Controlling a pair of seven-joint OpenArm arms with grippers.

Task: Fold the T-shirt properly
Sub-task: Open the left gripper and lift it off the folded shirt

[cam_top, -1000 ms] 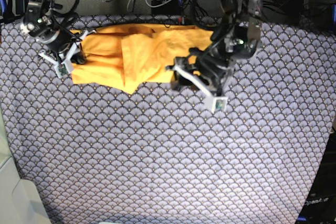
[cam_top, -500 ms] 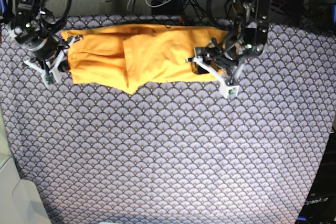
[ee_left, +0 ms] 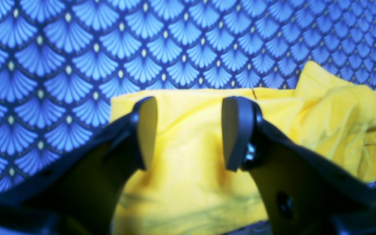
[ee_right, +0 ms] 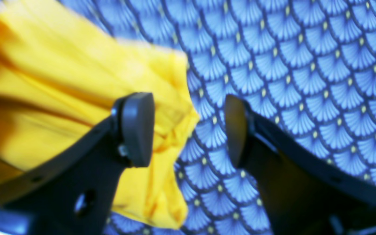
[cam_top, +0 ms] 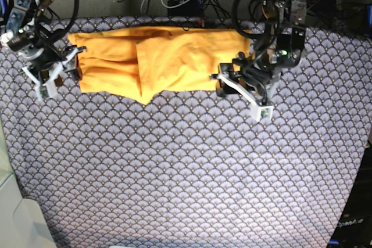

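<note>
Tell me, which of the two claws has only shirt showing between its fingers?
The left gripper, on the base view's right: only the T-shirt shows in its gap. The right gripper straddles the shirt's edge, with patterned table cloth showing too.

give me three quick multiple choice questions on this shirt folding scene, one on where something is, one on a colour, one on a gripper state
1. Where on the patterned cloth does the T-shirt lie in the base view?
A. along the far edge
B. in the middle
C. at the near edge

2. What colour is the T-shirt?
A. green
B. yellow-orange
C. white

3. How does the right gripper stand?
A. shut on the shirt
B. shut on nothing
C. open, beside the shirt's end

Answers: 1 A, the shirt stretches across the top of the cloth. 2 B, all three views show it. 3 C, the right wrist view shows its jaws wide apart with nothing between them.
</note>
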